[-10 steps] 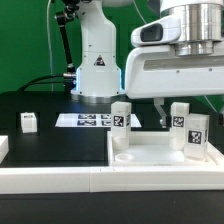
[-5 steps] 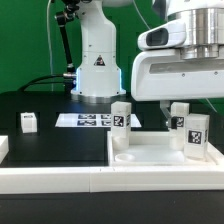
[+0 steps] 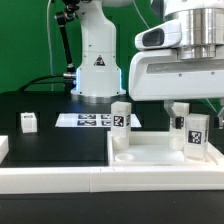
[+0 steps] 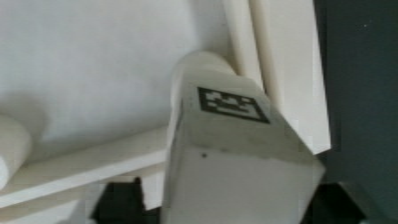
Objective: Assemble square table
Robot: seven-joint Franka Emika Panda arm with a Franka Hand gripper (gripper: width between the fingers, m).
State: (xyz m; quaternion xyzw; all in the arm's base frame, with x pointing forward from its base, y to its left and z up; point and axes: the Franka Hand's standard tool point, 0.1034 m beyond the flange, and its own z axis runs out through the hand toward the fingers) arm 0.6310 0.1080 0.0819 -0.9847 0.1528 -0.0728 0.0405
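Note:
The square table's white slab (image 3: pixel 150 152) lies at the exterior view's right, raised rim up. Three short white tagged legs stand on it: one at the slab's left (image 3: pixel 121 115), one at its right (image 3: pixel 197 131) and one behind (image 3: pixel 181 119). My gripper (image 3: pixel 180 108) has come down over the right leg. In the wrist view the leg (image 4: pixel 231 140) fills the space between my dark fingers (image 4: pixel 128 200), which are still closing on it. The slab (image 4: pixel 89 70) lies beneath. Another leg (image 3: pixel 28 122) lies loose at the exterior view's left.
The marker board (image 3: pixel 86 120) lies flat behind the slab, in front of the robot base (image 3: pixel 97 62). A long white border bar (image 3: pixel 50 181) runs along the front edge. A white piece (image 3: pixel 3 147) shows at the exterior view's left edge.
The jaws have partly closed from wide open around the right leg. The arm has barely shifted and the other legs are where they were.

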